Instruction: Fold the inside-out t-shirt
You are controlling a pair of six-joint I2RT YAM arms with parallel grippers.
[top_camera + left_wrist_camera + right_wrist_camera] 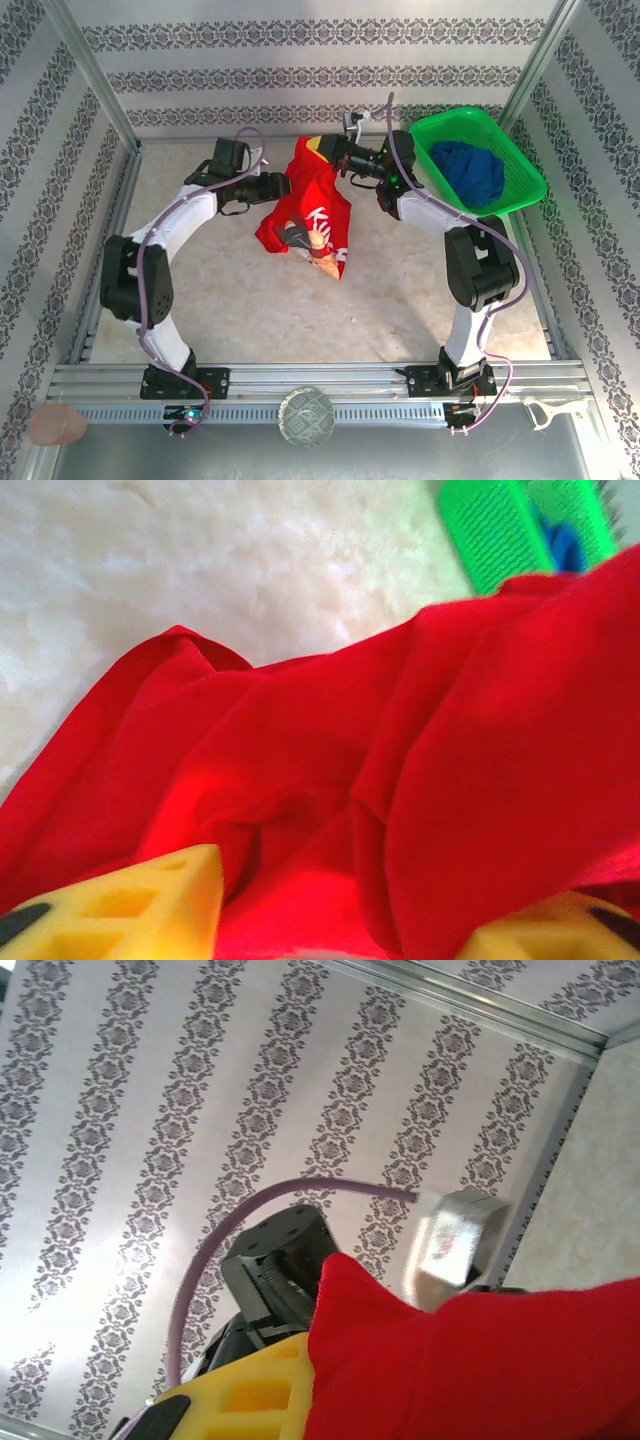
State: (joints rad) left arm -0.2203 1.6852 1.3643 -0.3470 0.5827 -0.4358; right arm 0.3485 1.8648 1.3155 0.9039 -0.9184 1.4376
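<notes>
Soft wrinkly red t-shirt [312, 205], apparently lifted.

Patterned striped wallpaper walls [320, 70] enclose a pale marbled table [330, 310].

We can make out only one piece of lettering: white characters printed on the red t-shirt [310, 205], seen from the top external camera where the cloth hangs between the two arms. The first letters look like "Ki", but the folds cut the rest off and we cannot read the word. In the wrist views the red cloth shows no print that we can read, and the patterned walls [150, 1110] carry ornament, not text.
</notes>
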